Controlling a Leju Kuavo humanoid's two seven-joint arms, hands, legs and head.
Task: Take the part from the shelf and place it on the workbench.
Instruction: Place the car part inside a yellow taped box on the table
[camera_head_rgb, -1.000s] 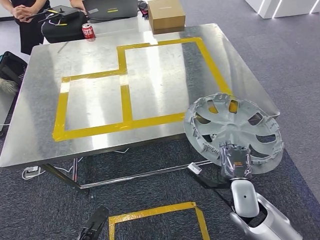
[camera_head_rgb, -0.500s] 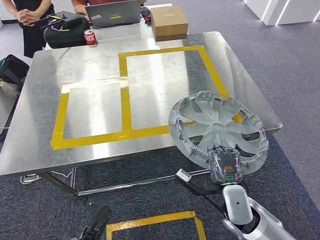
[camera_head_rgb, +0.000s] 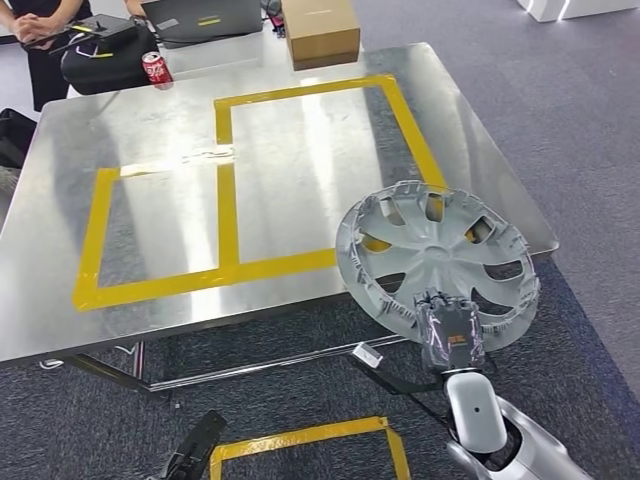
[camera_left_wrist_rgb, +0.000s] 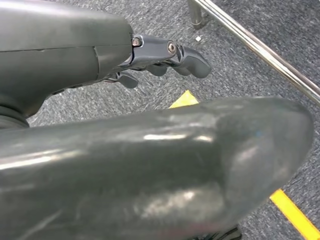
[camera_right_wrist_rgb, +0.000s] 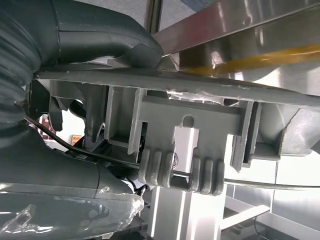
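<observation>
Our right hand (camera_head_rgb: 450, 336) grips the grey hubcap (camera_head_rgb: 436, 260) by its near rim, overhanging the steel surface (camera_head_rgb: 302, 190) at its near right edge; the left hand (camera_left_wrist_rgb: 166, 55) hangs with fingers loosely spread, holding nothing.

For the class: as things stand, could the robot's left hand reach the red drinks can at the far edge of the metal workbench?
Probably not. The left hand hangs low over the carpet, and the red drinks can stands at the far edge of the steel workbench, whose whole top lies between them.
</observation>
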